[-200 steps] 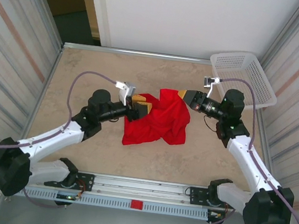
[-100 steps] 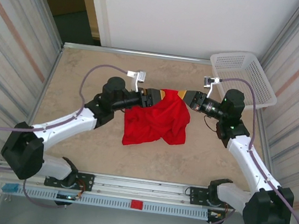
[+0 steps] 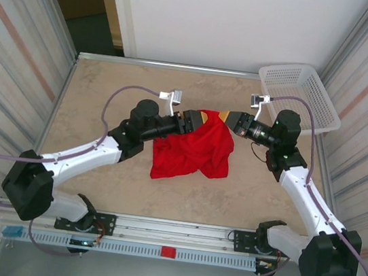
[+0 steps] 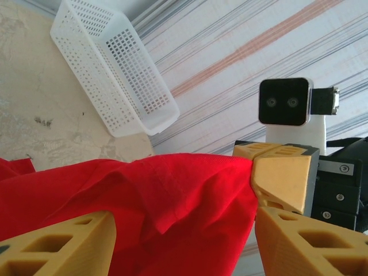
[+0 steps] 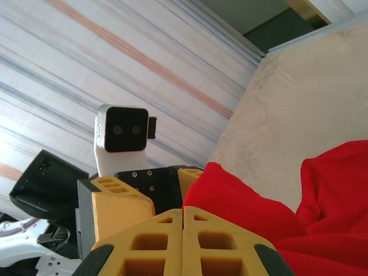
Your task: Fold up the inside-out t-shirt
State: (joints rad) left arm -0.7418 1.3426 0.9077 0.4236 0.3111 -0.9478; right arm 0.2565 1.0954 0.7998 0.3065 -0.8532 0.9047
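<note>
- Shirt (image 3: 192, 149): red, lying in a crumpled heap at mid-worktop (image 3: 109, 86). Its far edge is lifted off the surface and hangs between the two grippers.
- Right gripper (image 3: 223, 115): clenched on the shirt's far right corner. In the left wrist view the cloth runs straight out of its closed tips.
- Left gripper (image 3: 200, 120): released, fingers (image 4: 63, 241) apart. The raised edge lies in the gap but is not pinched.
- Key relation: the grippers face each other along the raised edge, which runs left–right. The left gripper sits just beside the right, so the cloth to be taken is directly in front of its open jaws.
- Judgement: closing here would pinch close to the corner already held, so a hold further left along the edge would spread the shirt better.
- Basket (image 3: 300, 92): far right corner, well apart from the shirt.
- Writing: nothing readable on the shirt, arms or basket.
</note>
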